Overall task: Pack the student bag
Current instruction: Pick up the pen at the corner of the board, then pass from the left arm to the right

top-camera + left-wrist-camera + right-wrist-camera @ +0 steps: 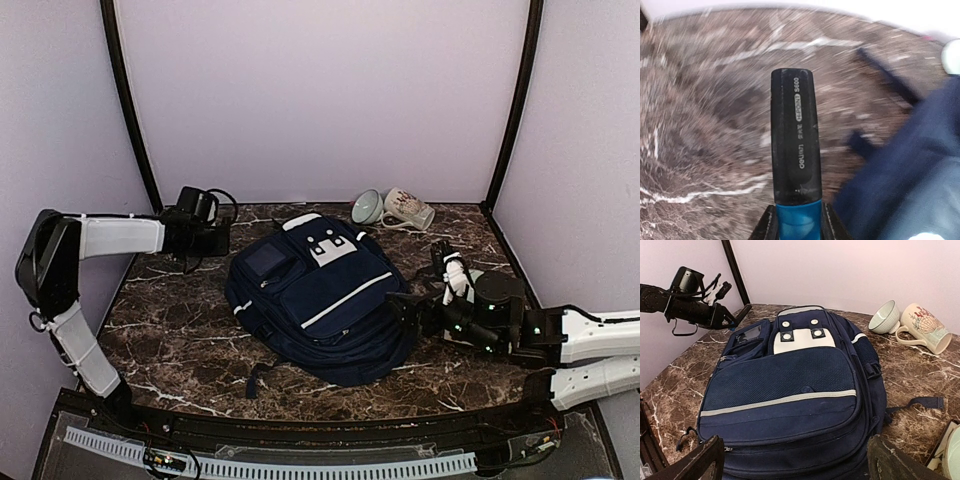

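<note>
Two tools are logged, left to right. At the left, the left tool (797, 231) is pinching a marker (792, 135) by its blue barrel, with the black cap pointing away from the wrist. The marker is held over bare tabletop (170, 330), just beside the upper left corner of the student bag (320, 295) and not over it. That wrist view is smeared, so fine detail is not relied on. The bag is laid flat at mid-tabletop, front up, with its top end and white patch toward the far wall. No open mouth can be made out, and whether the small pocket at its upper left is parted cannot be told. Beyond the bag's top right, a bowl (366, 207) and a mug (408, 210) lie tipped, apparently touching each other, apart from the bag. At the right, the right tool (800, 462) is spread wide with nothing held, held raised near the bag's bottom end. An opening is judged necessary before the marker can be released. A zip pull or pocket lip should first be taken by the right tool and lifted. The marker should then be led in cap first and let go only once well inside, lest it roll off the fabric.
</note>
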Tool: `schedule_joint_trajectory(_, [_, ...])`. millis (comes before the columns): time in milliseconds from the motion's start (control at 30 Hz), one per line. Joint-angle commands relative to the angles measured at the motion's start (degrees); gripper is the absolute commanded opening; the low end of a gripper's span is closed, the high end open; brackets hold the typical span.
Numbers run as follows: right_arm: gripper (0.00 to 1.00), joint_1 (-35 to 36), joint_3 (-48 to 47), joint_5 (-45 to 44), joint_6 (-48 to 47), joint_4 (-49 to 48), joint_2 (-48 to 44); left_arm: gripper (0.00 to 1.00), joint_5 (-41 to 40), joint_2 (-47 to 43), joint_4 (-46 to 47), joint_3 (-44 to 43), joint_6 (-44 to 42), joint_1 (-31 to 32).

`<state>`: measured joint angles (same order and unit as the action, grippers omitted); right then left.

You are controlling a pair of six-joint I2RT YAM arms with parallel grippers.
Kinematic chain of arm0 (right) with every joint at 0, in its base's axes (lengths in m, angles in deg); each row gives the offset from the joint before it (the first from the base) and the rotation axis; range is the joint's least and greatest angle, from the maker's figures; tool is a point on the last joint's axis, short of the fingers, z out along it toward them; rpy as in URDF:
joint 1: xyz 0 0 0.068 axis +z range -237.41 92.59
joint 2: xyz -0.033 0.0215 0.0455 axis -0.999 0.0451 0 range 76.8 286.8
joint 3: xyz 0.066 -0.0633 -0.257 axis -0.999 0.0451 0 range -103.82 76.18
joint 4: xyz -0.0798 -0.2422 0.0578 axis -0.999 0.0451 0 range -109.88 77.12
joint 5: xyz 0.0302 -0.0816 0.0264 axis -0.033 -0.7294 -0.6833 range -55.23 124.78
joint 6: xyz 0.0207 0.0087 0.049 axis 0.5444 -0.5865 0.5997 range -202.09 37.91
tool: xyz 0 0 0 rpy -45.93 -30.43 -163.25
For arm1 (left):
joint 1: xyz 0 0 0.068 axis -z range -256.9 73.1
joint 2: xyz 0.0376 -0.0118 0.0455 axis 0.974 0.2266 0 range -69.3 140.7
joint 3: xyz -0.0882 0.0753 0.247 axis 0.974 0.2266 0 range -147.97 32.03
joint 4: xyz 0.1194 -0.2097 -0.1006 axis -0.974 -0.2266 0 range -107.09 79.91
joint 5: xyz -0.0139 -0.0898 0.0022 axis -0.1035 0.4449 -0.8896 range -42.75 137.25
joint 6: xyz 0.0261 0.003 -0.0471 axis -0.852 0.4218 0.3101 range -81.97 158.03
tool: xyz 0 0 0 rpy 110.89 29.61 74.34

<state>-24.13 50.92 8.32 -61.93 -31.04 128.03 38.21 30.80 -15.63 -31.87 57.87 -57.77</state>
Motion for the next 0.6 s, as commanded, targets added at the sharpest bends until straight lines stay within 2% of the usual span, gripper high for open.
schedule_joint_trajectory(0, [1.00, -0.5, -0.6, 4.6, 1.3, -0.6, -1.7, 0.00, 2.6, -11.5, 9.7, 6.2, -6.5, 3.8])
schedule_joint_trajectory(267, [1.00, -0.8, -3.7, 14.0, 2.8, 5.9, -4.1, 0.00, 16.0, -24.9, 21.6, 19.4, -15.7, 10.6])
schedule_joint_trajectory(567, [1.00, -0.9, -10.1, 29.1, 7.2, 13.2, -3.3, 0.00, 25.7, -30.1, 28.5, 27.5, -25.1, 22.0])
